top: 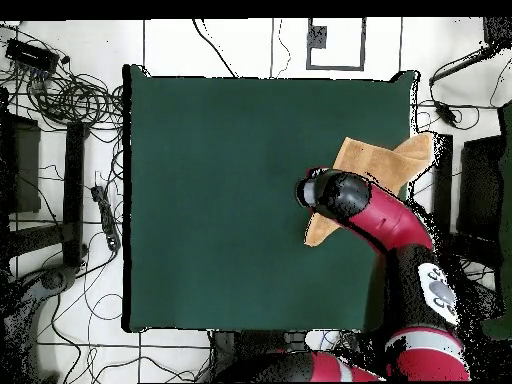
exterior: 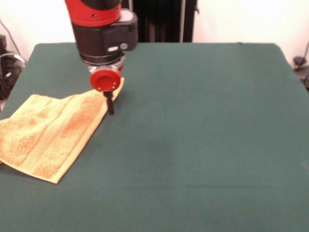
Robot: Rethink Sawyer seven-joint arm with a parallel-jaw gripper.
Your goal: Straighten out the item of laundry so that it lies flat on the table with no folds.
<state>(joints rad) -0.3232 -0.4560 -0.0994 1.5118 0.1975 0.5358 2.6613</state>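
Golden-orange terry towel (exterior: 48, 137) lies folded near the green table's (exterior: 203, 145) edge — soft, light, limp, best pinched at a corner — under the gripper (exterior: 110, 104), jaw state unclear.

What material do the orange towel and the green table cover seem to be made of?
The towel looks like terry cloth: a nubby, mottled golden-orange pile with a smoother woven band near its hem. The table cover appears to be a dark green cloth, matte and even, perhaps felt; the weave cannot be made out.
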